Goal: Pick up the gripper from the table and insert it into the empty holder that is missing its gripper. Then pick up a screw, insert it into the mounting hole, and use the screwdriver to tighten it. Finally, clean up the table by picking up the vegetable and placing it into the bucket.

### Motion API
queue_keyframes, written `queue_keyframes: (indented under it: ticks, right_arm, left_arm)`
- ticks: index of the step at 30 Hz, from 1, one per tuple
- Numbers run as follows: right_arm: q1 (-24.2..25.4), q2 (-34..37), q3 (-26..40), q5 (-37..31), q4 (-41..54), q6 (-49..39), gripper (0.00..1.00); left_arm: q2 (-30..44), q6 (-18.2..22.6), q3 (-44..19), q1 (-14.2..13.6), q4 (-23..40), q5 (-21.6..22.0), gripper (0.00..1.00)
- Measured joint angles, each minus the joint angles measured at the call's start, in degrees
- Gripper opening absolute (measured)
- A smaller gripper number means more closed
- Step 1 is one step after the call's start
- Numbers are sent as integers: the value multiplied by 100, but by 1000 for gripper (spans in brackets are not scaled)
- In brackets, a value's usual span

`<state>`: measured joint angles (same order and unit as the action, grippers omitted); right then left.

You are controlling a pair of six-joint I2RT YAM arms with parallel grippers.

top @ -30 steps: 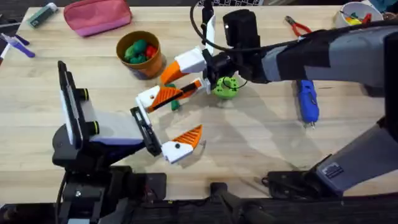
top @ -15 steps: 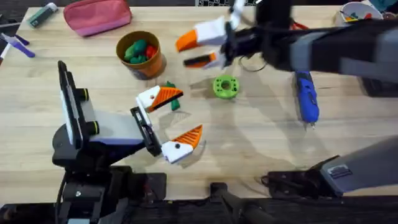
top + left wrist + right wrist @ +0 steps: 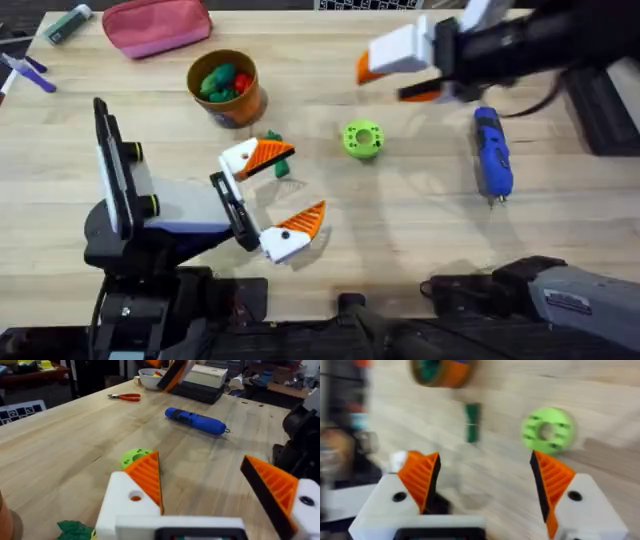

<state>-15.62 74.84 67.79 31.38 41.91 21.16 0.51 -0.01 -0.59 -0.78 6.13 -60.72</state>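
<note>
Both pincers stand apart and empty, the right pincer [image 3: 405,72] lifted beyond the lime-green disc [image 3: 363,139], so the vegetable [image 3: 280,165] lying on the desk [image 3: 420,220] beside the left pincer [image 3: 285,190] could be nudged away or forgotten outside the bucket [image 3: 225,87].

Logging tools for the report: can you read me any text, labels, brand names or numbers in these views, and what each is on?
None can be read.
The blue screwdriver: no lettering can be made out on it.
The right arm's base: a small pale label, too blurred to read.
The black-and-white patterned board beyond the table's edge: squares, no text.
The pink pouch: no print visible.
</note>
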Motion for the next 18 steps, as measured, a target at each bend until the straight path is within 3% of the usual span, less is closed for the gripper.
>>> queue_keyframes:
  ticks: [4,8,12,18]
  right_arm:
    - [-122,157,1231,-1184,1660,-863,987]
    - [-392,647,2111,-1866,2606,-1687,947]
    - [-691,1246,2494,-2179,3023,-2454,909]
    - [-1009,1920,2531,-2796,3143,-2954,854]
  left_arm:
    - [0,0,-1,0,0,-3,985]
    - [0,0,-1,0,2,-14,985]
    - [0,0,-1,0,2,-14,985]
    - [0,0,-1,0,2,-14,985]
